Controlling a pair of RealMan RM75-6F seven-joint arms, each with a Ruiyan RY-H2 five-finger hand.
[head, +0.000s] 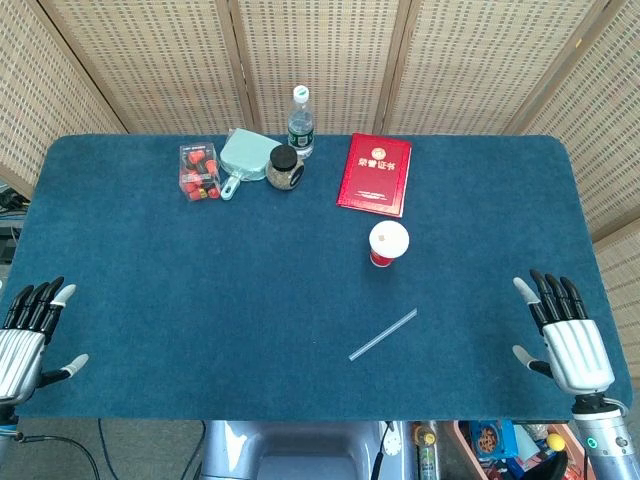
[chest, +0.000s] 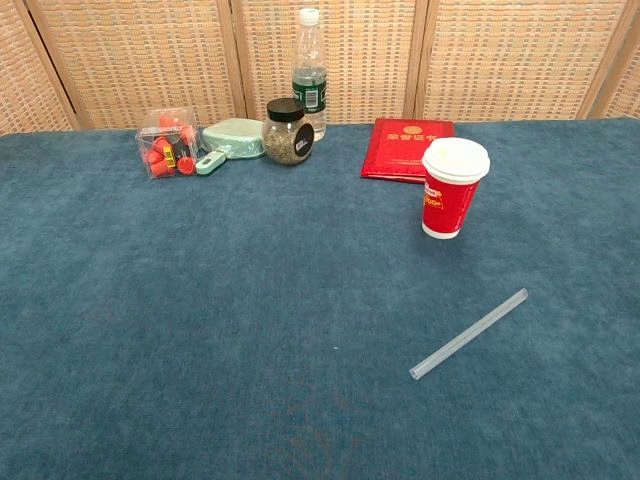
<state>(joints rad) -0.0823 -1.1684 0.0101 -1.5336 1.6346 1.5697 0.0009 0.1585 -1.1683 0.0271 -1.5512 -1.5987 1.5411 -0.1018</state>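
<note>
A clear straw (head: 383, 334) is lying flat and slantwise on the blue desk (head: 200, 300), nearer the front edge than the back, with nothing touching it. A red paper cup (head: 388, 243) with a white lid is standing upright just behind it, and a red booklet (head: 376, 173) is lying flat farther back. The right hand (head: 565, 335) is hovering over the desk's right front edge, well apart from the straw, its fingers (head: 548, 292) spread apart and holding nothing. The left hand (head: 25, 335) is hovering over the left front edge, also with fingers apart and gripping nothing. Along the back of the desk, a water bottle (head: 300, 122) is standing beside a dark-lidded jar (head: 284, 167), a pale green dustpan (head: 243, 157) and a clear box (head: 199, 171) of small red items. Woven screen panels (head: 320, 60) are closing off the scene behind.
</note>
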